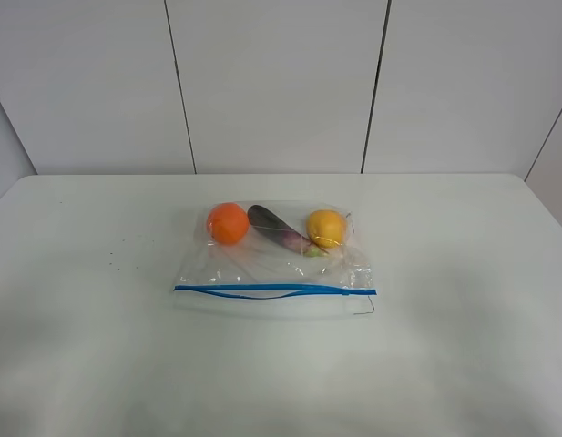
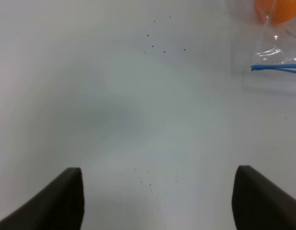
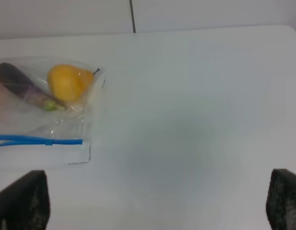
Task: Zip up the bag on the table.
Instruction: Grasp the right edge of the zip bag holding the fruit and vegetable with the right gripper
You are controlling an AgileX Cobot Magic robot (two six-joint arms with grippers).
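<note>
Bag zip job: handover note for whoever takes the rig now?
Bag: flat on the table, centre, holding an orange, an eggplant and a yellow fruit; blue zipper strip on the near edge.
Left gripper: open, empty, off the bag's left end.
Right gripper: open, empty, off its right end.
Done: nothing yet.
Left: strip looks parted along its middle; steady one end and run it shut.
</note>
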